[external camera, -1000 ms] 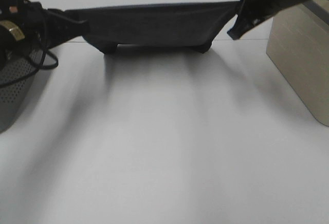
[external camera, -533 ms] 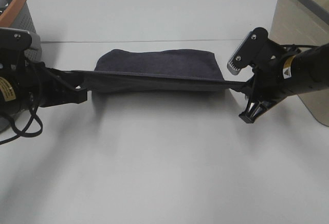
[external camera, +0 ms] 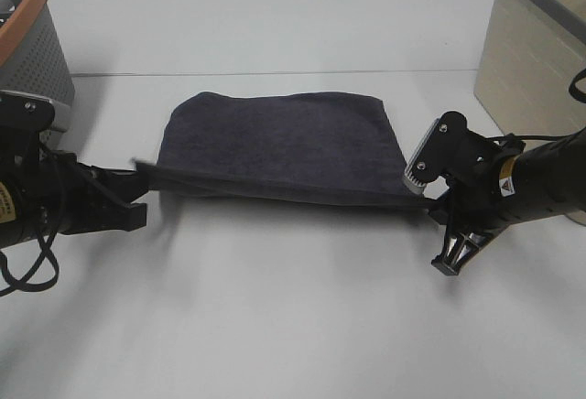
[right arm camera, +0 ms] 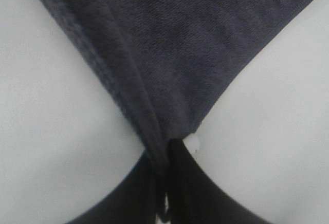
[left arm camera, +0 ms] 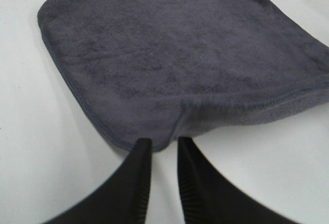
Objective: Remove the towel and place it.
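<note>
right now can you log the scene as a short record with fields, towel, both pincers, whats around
towel: dark towel mostly flat on the white table, near edge raised
left pincer: left pincer pinching one near corner
right pincer: right pincer shut on the other near corner, small white tag beside it
left of scene: grey perforated basket with orange rim
right of scene: beige bin
</note>
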`<state>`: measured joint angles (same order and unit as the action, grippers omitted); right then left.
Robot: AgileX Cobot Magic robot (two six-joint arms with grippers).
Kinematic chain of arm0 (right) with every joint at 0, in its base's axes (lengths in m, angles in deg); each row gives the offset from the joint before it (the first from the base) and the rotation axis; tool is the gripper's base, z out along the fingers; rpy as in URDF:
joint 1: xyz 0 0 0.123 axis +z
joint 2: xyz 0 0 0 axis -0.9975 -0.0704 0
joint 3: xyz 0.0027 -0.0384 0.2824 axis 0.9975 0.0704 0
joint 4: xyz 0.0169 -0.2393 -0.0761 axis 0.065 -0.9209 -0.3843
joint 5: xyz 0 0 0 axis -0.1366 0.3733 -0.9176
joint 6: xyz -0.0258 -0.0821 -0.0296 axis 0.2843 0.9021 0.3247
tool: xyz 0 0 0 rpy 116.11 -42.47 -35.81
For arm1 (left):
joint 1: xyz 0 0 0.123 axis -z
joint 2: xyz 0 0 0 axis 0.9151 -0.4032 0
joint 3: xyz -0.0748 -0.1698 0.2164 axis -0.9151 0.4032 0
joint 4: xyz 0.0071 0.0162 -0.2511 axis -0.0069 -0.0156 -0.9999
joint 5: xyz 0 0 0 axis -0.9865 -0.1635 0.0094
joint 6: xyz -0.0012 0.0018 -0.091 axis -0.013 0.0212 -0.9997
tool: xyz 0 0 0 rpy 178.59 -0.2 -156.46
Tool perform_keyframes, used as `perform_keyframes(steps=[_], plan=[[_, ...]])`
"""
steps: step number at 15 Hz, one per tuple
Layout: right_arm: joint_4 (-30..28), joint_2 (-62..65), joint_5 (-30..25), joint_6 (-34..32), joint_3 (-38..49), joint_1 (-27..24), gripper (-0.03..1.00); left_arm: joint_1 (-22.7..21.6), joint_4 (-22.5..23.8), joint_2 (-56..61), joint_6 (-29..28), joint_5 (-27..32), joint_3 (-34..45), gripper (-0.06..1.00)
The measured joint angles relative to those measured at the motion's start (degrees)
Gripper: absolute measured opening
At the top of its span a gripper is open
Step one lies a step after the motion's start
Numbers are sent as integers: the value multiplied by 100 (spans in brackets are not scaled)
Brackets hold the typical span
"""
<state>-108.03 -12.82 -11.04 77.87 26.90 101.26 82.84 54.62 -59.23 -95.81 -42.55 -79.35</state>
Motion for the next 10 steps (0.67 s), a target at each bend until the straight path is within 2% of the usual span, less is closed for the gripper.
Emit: perform_keyframes(steps=[2,3,4,6,8,10], plan=[[0,46,-309,0,0,-6,38,0,80,0,-350,23,0,58],[0,115,-441,0,0,-6,52,0,229,0,-539,34,0,68],[0,235,-619,0,6,-6,64,0,401,0,-699,52,0,72],[0,481,-859,0,11,-6,73,0,584,11,-854,218,0,74],[0,1008,-1060,0,11,-6,75,0,682,86,-1037,636,-120,74],[0,1621,-1071,0,11,-6,76,0,716,378,-1094,1438,-476,74]])
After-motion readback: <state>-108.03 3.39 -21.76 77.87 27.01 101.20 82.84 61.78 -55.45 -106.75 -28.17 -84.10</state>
